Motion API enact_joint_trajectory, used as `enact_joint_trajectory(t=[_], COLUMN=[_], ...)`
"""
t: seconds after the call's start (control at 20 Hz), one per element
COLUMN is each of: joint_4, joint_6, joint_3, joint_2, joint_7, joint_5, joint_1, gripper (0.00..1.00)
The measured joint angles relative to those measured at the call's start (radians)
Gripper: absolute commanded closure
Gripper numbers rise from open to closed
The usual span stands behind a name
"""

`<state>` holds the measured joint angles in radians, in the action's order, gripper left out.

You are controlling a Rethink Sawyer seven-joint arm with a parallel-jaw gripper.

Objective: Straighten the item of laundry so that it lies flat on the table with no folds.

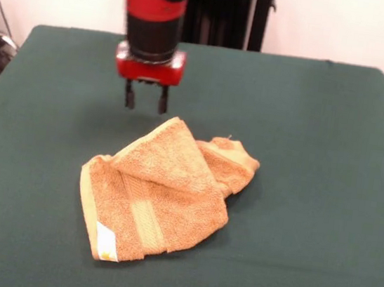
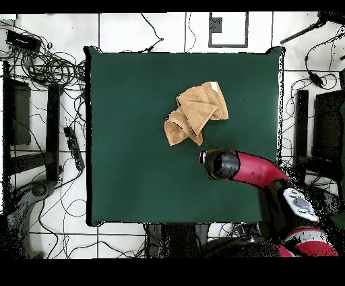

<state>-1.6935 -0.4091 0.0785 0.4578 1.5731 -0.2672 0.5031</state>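
The orange-tan towel [image 1: 164, 196] lies crumpled near the middle of the green table [image 1: 321, 132], folded over itself, with one end bunched up at the right. Its white label [image 1: 107, 240] shows at the near left corner. In the overhead view the towel [image 2: 195, 111] sits right of the middle of the table [image 2: 135, 135]. My gripper [image 1: 146, 101] hangs above the table just behind the towel's far corner, open and empty, not touching the cloth. From above the gripper [image 2: 205, 160] is a short way from the towel, on the robot's side.
The red arm [image 2: 253, 168] reaches in from the lower right corner of the overhead view. Tangled cables [image 2: 47, 64] and black equipment [image 2: 17, 111] lie on the floor beside the table. Green cloth surrounds the towel on all sides.
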Motion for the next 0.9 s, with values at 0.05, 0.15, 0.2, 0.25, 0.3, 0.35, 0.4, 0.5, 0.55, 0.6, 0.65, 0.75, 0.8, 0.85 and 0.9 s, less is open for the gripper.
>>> enact_joint_trajectory(t=[0.05,0.15,0.2,0.25,0.3,0.35,0.4,0.5,0.55,0.6,0.65,0.75,0.8,0.85,0.9], joint_4=[0.018,0.048,0.056,0.063,0.073,0.090,0.098,0.119,0.128,0.135,0.141,0.149,0.150,0.151,0.152], joint_6=[-0.018,-0.059,-0.093,-0.133,-0.172,-0.223,-0.243,-0.308,-0.336,-0.359,-0.380,-0.410,-0.421,-0.427,-0.436], joint_3=[0.024,0.070,0.098,0.127,0.154,0.189,0.204,0.251,0.273,0.295,0.314,0.350,0.368,0.381,0.403], joint_2=[-0.014,-0.035,-0.037,-0.039,-0.045,-0.058,-0.065,-0.084,-0.094,-0.105,-0.116,-0.138,-0.149,-0.159,-0.173], joint_7=[0.000,0.000,0.000,0.000,0.000,-0.002,-0.003,-0.005,-0.006,-0.006,-0.006,-0.006,-0.006,-0.006,-0.006], joint_5=[-0.004,-0.009,-0.010,-0.012,-0.012,-0.012,-0.010,-0.006,-0.003,0.002,0.008,0.024,0.031,0.035,0.040], joint_1=[0.039,0.103,0.131,0.158,0.184,0.219,0.234,0.282,0.304,0.327,0.350,0.393,0.414,0.430,0.455], gripper=[0.00,0.00,0.00,0.00,0.00,0.00,0.00,0.00,0.00,0.00,0.00,0.00,0.00,0.00,0.00])
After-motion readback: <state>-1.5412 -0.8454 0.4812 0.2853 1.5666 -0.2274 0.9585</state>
